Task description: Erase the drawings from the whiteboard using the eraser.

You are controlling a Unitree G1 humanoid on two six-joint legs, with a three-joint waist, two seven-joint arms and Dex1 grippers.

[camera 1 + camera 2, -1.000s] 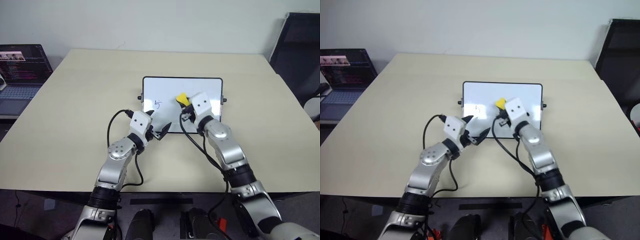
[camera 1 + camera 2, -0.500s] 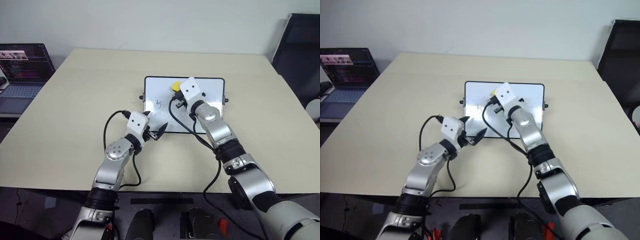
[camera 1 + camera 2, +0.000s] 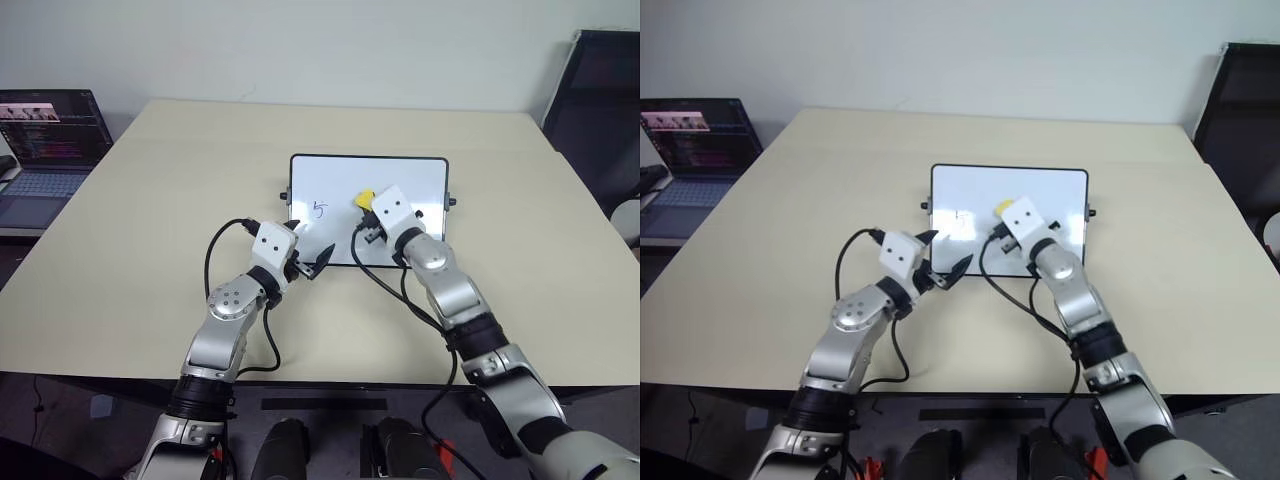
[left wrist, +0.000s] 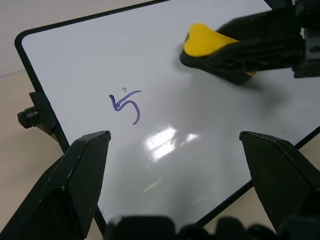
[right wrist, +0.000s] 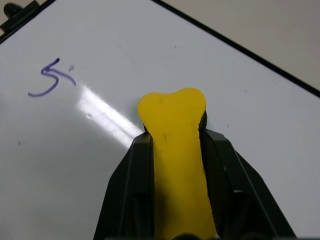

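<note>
One broad beige rectangular table (image 3: pixel 150 230) carries everything. At its centre lies the glossy white whiteboard with a thin black frame (image 3: pixel 420 178) and small black knobs on its short sides. Off the table's edge at ten o'clock sits an open dark laptop (image 3: pixel 45 140); a black chair back (image 3: pixel 595 110) stands at two o'clock. The left gripper (image 3: pixel 312 262), fingers spread and empty, hovers at the board's six o'clock edge. The right gripper (image 5: pixel 175 135) is clenched on the small yellow eraser (image 3: pixel 365 197), near the board's middle. A single purple handwritten "5" (image 4: pixel 126 106) sits at nine o'clock of the eraser, apart from it.
</note>
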